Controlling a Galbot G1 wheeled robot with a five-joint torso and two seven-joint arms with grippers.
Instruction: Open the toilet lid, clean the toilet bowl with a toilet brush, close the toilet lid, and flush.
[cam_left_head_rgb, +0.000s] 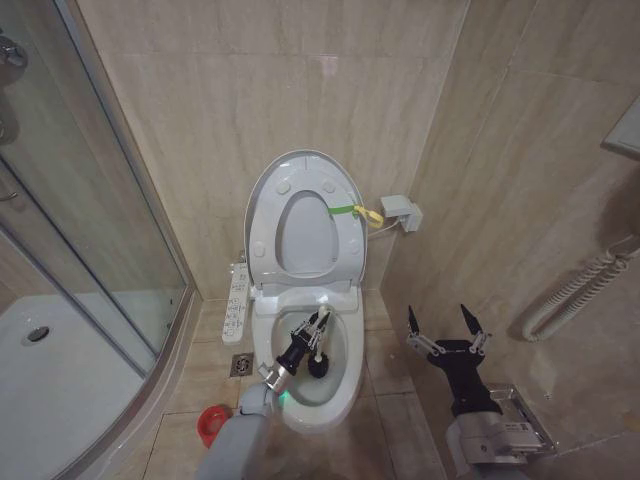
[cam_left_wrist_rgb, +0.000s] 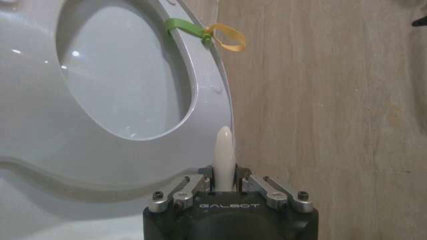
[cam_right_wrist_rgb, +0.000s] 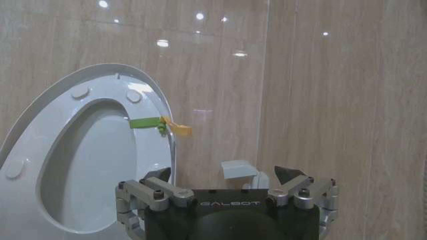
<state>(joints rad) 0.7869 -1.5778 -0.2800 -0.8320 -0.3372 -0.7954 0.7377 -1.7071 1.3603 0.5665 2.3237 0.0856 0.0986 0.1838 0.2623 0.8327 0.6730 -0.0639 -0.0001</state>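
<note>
1. The toilet lid (cam_left_head_rgb: 262, 205) is standing raised against the tiled wall, with the ring seat (cam_left_head_rgb: 345, 245) lifted up against it.
2. A green strap (cam_left_head_rgb: 343, 210) is wrapping the edge of the raised seat and lid, and a yellow loop (cam_left_head_rgb: 370, 214) is hanging from it on the robot's right side. The left wrist view is showing the same strap (cam_left_wrist_rgb: 183, 27) and loop (cam_left_wrist_rgb: 227, 39); the right wrist view is showing the strap (cam_right_wrist_rgb: 145, 122) beside the lid (cam_right_wrist_rgb: 30, 122).
3. The toilet bowl (cam_left_head_rgb: 345, 385) is lying open below the lid, its inner surface exposed.
4. The left gripper (cam_left_head_rgb: 312, 329) is held roughly level above the bowl, fingers clamped around the white handle of the toilet brush (cam_left_head_rgb: 318, 362).
5. The dark bristle head of the brush is sitting low inside the bowl, just beside the gripper.
6. In the left wrist view, the left gripper (cam_left_wrist_rgb: 225, 175) is pinching the handle tip (cam_left_wrist_rgb: 224, 150), which is projecting up between the fingers.
7. The right gripper (cam_left_head_rgb: 447, 326) is hovering beside the toilet on the robot's right, above the floor tiles, fingers spread apart and holding nothing. The right wrist view is showing it (cam_right_wrist_rgb: 227, 175) pointing toward the wall.
8. A red brush holder (cam_left_head_rgb: 209, 424) is standing on the floor to the left of the bowl.
9. A white control panel (cam_left_head_rgb: 236, 300) is projecting from the left side of the toilet.
</note>
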